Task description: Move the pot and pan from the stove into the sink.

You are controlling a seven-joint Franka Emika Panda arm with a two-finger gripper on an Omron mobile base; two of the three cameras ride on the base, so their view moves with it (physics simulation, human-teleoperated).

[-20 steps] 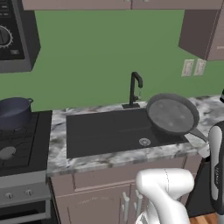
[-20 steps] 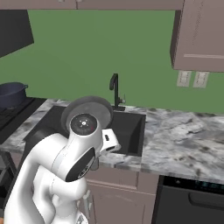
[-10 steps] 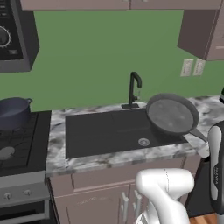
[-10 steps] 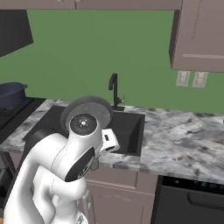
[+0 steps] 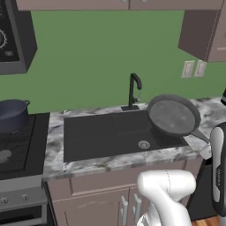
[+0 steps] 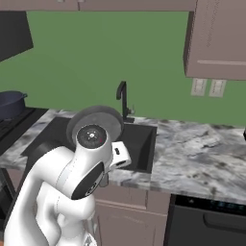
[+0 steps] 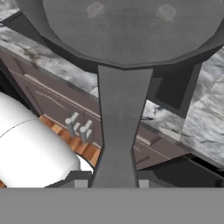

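The end effector (image 7: pixel 114 177) is clamped tight on the pan's handle, holding the pan (image 5: pixel 173 115) over the right end of the sink (image 5: pixel 101 137), so lowering and releasing seems next, with the pot (image 5: pixel 12 114) waiting on the stove (image 5: pixel 20 143).

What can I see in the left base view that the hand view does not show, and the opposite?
The left base view alone shows the pot on the stove, the faucet and the whole sink. The hand view alone shows the claw shut on the pan's handle. Both show the pan held tilted above the sink's right end, and the marbled counter.
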